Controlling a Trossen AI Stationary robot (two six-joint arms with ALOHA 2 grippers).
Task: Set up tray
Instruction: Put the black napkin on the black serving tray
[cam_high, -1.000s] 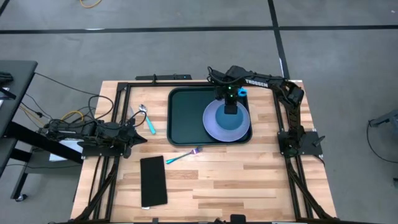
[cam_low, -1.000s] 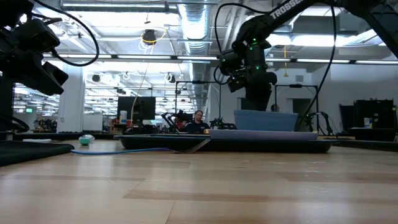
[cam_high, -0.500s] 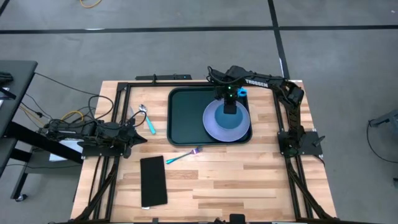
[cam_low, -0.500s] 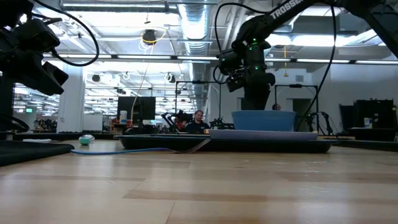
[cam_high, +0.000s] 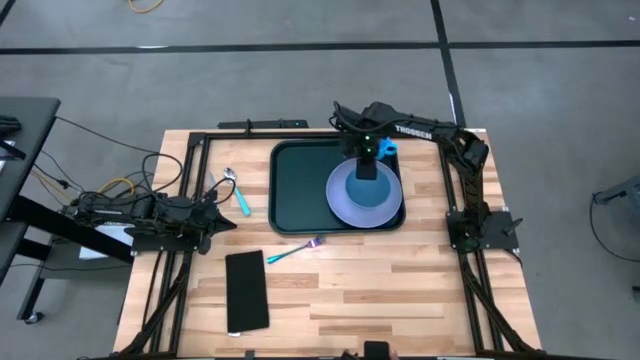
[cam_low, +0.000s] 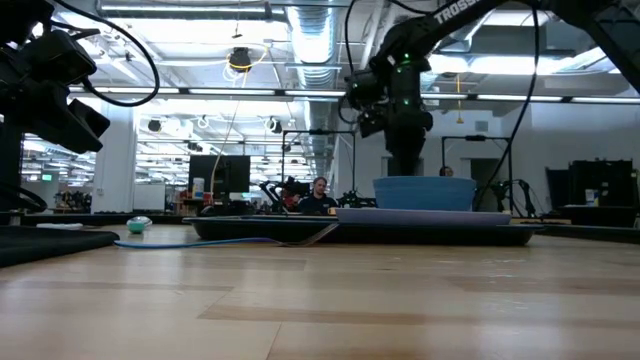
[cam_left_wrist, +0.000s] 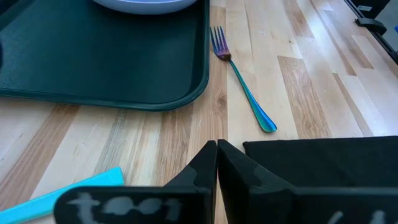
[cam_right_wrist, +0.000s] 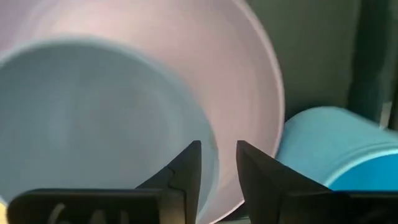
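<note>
Background person (cam_low: 319, 197), perhaps seated, low-view only

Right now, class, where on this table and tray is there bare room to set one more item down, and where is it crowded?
The tray's left half is bare, beside the plate. Bare wood lies right of the black rectangle along the near edge. It is crowded at the tray's right, where the right claw hovers over the bowl.

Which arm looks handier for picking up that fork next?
Probably the left. Its gripper rests near the table's left edge, with the fork just ahead in its wrist view. The right gripper hangs over the bowl on the tray.
</note>
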